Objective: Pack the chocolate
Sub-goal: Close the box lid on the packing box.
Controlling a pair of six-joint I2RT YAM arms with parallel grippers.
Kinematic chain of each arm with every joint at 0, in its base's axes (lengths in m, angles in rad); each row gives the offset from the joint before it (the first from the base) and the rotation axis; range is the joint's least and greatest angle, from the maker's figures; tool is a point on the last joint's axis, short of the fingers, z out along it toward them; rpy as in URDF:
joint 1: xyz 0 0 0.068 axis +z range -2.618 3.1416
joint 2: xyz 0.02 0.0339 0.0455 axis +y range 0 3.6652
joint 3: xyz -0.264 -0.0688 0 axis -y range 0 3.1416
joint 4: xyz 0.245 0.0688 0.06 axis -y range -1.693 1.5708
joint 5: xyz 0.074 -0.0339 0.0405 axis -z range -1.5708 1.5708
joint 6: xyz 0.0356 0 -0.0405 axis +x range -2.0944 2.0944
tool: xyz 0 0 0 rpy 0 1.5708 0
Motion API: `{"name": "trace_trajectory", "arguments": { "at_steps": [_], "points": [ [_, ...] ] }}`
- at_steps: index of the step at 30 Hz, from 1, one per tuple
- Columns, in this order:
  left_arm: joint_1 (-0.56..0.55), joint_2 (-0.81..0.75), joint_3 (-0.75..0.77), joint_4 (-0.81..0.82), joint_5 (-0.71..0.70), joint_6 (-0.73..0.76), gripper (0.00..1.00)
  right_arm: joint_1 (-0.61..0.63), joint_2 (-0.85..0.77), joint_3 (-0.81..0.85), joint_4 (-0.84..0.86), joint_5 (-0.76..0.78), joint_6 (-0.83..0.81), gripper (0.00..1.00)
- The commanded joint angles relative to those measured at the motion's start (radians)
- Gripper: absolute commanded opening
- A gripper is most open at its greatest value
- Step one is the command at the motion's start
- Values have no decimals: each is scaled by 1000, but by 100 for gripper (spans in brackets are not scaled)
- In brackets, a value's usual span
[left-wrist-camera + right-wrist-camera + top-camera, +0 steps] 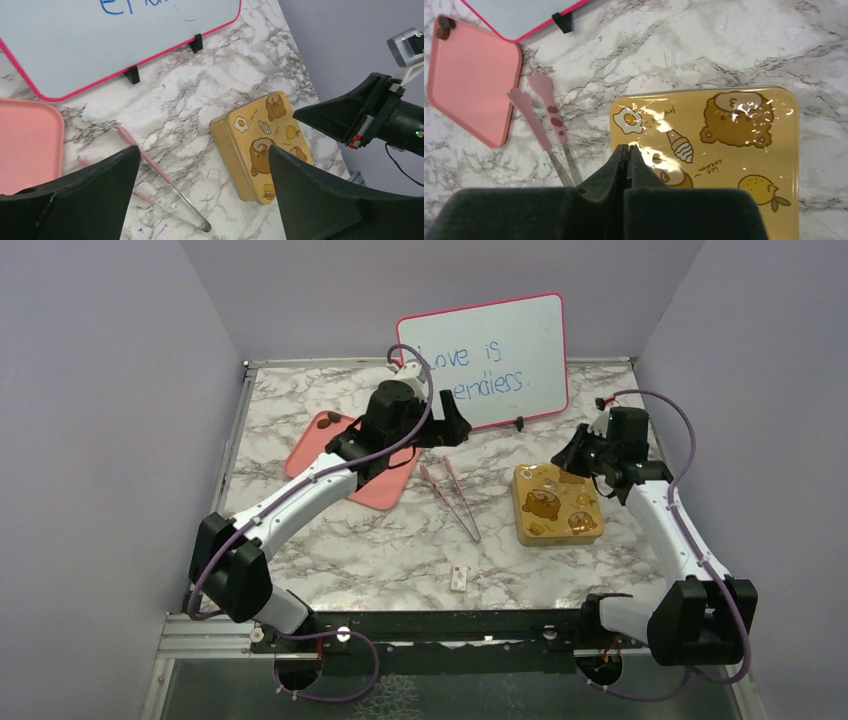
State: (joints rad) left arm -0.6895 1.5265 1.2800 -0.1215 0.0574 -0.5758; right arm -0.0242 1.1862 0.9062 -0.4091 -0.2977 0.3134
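Chocolate [327,421] far fr. left claw [455,427]

Overhead view faces down across the marble table [380,540]; 2 wrist views look close, sharing the yellow tin [260,135] and tongs [549,112].

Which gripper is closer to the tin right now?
Right. The shut right gripper hangs over the tin; the open left gripper is off to the tin's left, by the whiteboard.

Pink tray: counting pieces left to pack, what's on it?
Two dark chocolates at one corner of the pink tray; elsewhere looks bare. Overhead, the left arm covers its middle.
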Motion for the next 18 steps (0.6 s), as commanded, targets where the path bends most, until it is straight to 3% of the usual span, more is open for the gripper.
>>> {"name": "trace_trajectory", "arguments": {
  "at_steps": [1, 6, 10, 12, 18],
  "points": [
    [37, -122, -55, -38, 111, 83, 99, 64, 38, 30, -26, 54, 10, 1],
    [73, -238, -126, -174, 130, 196, 99, 163, 126, 18, 15, 121, 19, 1],
    [73, -360, -203, -234, 154, 229, 99, 173, 264, -6, 101, 151, -4, 1],
    [72, -422, -249, -236, 154, 242, 99, 174, 380, 44, 9, 192, -15, 1],
    [73, -520, -366, -238, 143, 280, 99, 175, 340, 59, 5, 223, -11, 1]
  ]
}}
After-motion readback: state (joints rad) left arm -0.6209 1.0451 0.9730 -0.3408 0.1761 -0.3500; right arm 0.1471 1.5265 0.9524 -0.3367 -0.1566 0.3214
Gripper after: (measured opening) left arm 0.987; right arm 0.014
